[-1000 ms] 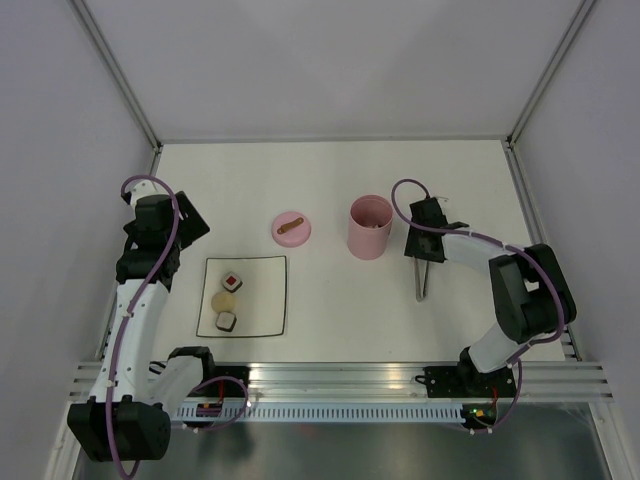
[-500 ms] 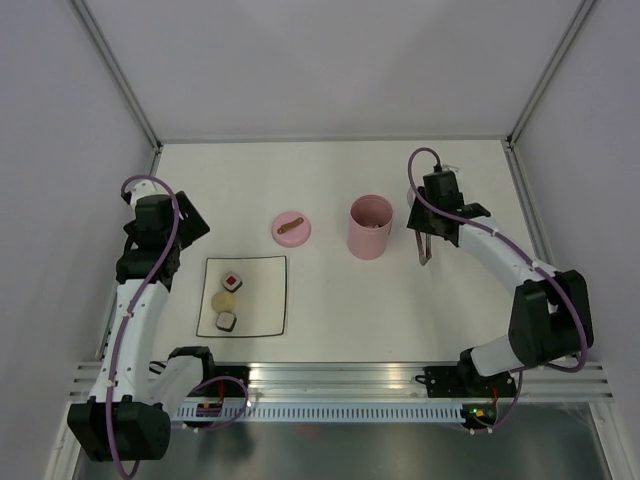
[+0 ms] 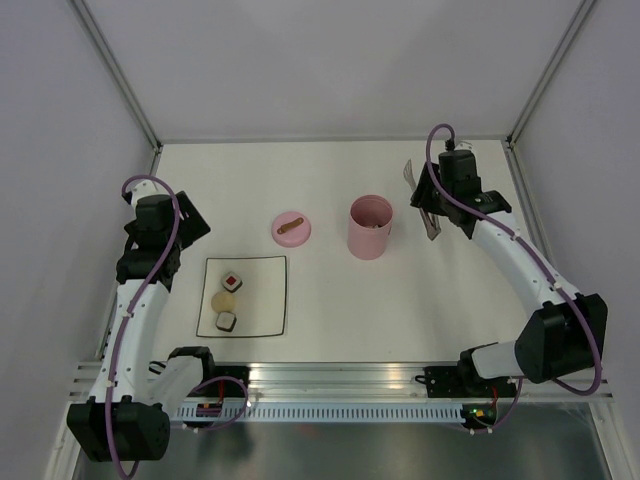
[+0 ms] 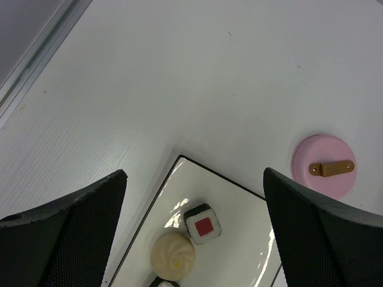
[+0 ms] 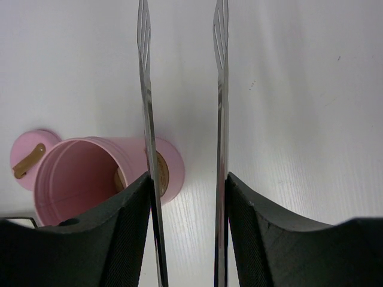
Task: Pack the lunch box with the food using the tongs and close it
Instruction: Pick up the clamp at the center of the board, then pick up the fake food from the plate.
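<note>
My right gripper (image 5: 187,179) is shut on the silver tongs (image 5: 221,89), a finger pressing each slim arm. It holds them lifted at the far right (image 3: 424,198), to the right of the lunch box. The pink lunch box (image 3: 369,227) stands open, and a beige piece (image 5: 159,173) shows inside it. Its pink lid (image 3: 290,227) with a brown strip lies flat to its left. On the white plate (image 3: 268,272) sit a red-centred roll (image 4: 202,225), a beige ball (image 4: 172,253) and another roll (image 3: 226,321). My left gripper (image 4: 194,173) hangs open above the plate's far edge, holding nothing.
Enclosure walls and metal frame posts border the white table on the left, right and far sides. An aluminium rail (image 3: 340,375) with the arm bases runs along the near edge.
The right arm has carried the tongs up and away from the near right of the lunch box toward the far right corner. The left arm has not moved.
</note>
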